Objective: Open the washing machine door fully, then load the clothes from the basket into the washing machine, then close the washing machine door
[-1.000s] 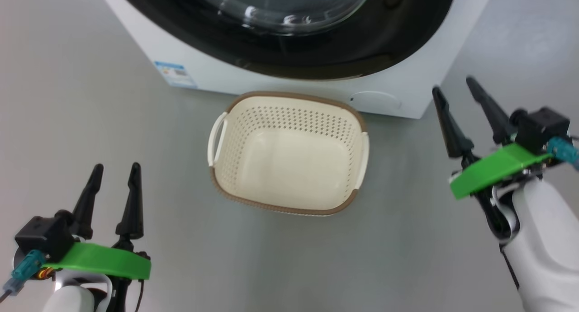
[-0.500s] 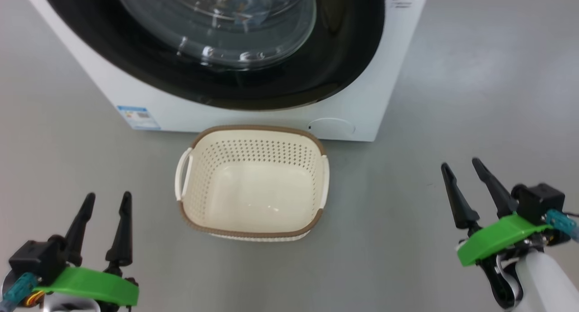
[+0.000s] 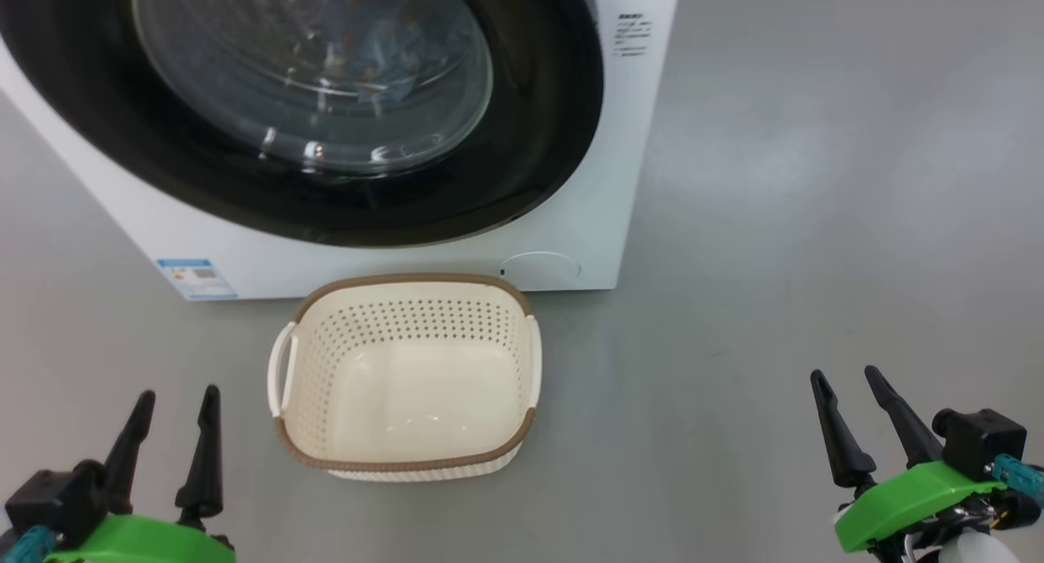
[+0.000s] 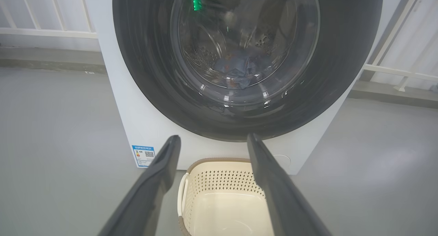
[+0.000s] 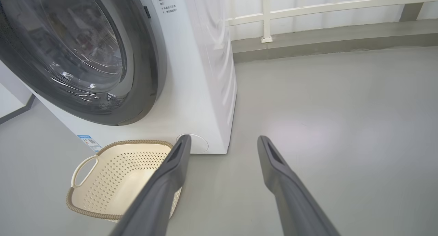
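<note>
Both of your claws are spread wide and hold nothing. The left gripper (image 3: 179, 396) sits low on the left and the right gripper (image 3: 844, 375) low on the right, both well apart from the basket (image 3: 408, 326). The basket stands on the floor (image 3: 816, 220) between them, just in front of the washing machine (image 3: 612, 179), and it has nothing in it. Look through the glass (image 4: 244, 41) in the left wrist view and you see the clothes (image 4: 236, 70) lying as a blue heap low in the drum (image 4: 202, 54). The washing machine door (image 3: 314, 98) looks shut flat against the front, so I think the job is as good as done. If you want to be sure it has clicked, push on the wide black rim (image 3: 538, 122), not on the glass. The rim is hard and stiff and will take a push, but it is shiny, so a finger may slip; press straight in. The glass can break, so keep the pointy tips off it. To pull the door, try its right side, where a small dark notch (image 5: 147, 12) shows by the rim; I cannot tell if that is the handle. The clothes are soft, light and floppy, so you would pinch a fold at the top of the heap. The basket is light and may slide, so take it by a white side handle (image 3: 281, 371).
</note>
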